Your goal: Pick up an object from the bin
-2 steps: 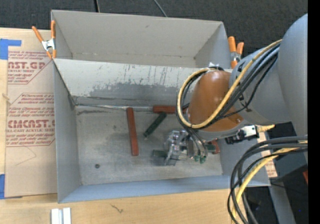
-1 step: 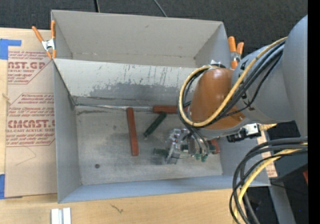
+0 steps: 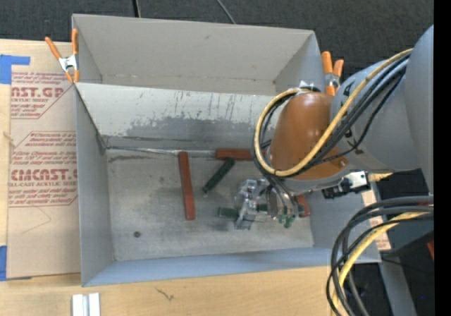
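Note:
My gripper (image 3: 246, 214) is low in the bin's right front part, its metal fingers pointing down at the floor. A small dark green piece (image 3: 227, 213) lies right at the fingertips, partly hidden by them. A dark green marker-like stick (image 3: 218, 177) lies slanted just behind the gripper. A long red-brown stick (image 3: 186, 185) lies lengthwise in the middle of the bin, to the gripper's left. A second red-brown stick (image 3: 233, 154) lies across the back, its right end hidden under the arm's cover.
A small red bit (image 3: 303, 205) peeks out at the right wall under the arm. The arm with its orange cover and looped cables overhangs the bin's right side. Bare floor stretches across the bin's left half.

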Available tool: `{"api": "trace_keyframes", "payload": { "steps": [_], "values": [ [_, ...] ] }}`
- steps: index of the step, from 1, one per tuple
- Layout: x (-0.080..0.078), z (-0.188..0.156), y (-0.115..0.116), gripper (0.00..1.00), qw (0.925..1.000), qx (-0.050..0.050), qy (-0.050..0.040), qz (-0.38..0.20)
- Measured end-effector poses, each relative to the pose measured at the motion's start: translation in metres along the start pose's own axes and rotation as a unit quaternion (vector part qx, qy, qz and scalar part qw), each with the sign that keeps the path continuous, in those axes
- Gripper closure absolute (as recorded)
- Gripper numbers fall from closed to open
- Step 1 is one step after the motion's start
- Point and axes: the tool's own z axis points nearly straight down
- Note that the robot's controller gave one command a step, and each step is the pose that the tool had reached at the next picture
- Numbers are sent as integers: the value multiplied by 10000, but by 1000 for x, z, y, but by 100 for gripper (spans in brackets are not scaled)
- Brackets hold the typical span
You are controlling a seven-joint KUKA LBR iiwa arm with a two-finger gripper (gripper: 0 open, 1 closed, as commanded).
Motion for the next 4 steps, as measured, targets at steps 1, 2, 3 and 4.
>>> {"api": "trace_keyframes", "payload": {
  "steps": [1,2,3,4],
  "values": [
    [1,-15,0,100,10000,3,18,1],
    [1,-33,0,100,10000,1,9,3],
    [0,-49,0,100,10000,-2,-11,0],
    [0,-59,0,100,10000,-3,-19,-1]
  ]
}}
